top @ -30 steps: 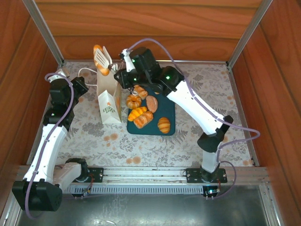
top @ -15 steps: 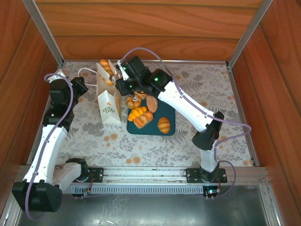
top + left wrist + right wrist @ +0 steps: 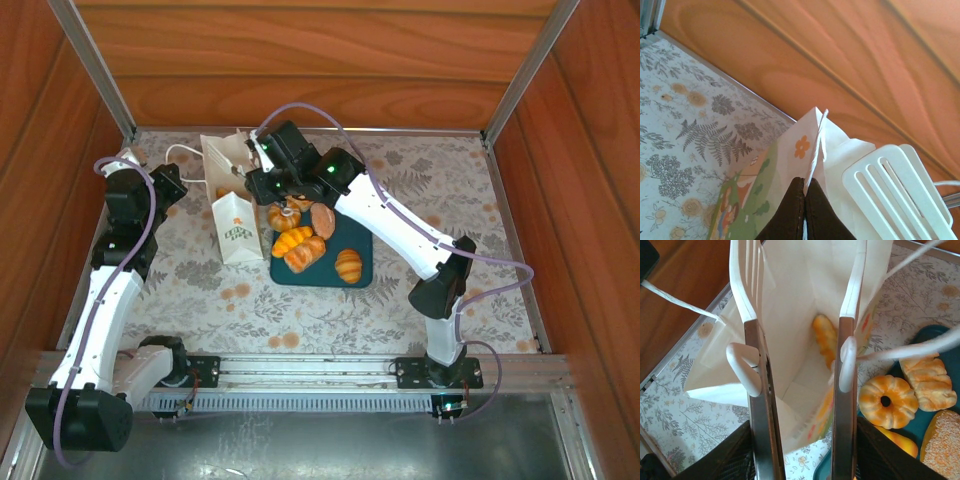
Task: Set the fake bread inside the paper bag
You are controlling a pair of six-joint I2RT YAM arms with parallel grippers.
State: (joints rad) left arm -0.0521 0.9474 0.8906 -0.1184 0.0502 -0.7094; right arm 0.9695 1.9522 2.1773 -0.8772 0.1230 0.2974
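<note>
While glossy golden toy pastries (image 3: 300, 250) crowd a teal tray (image 3: 322, 276) on the floral table (image 3: 250, 300), the white paper bag (image 3: 232, 205) stands upright beside it. From the left wrist, the left gripper (image 3: 805, 184) clenches dark jaws on the bag's printed rim. From the right wrist, the right gripper (image 3: 802, 270) holds slotted white jaws released above the bag's mouth, one oval roll (image 3: 825, 337) inside.

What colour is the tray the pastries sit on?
Dark teal, a plain tray; it shows best in the top external view.
</note>
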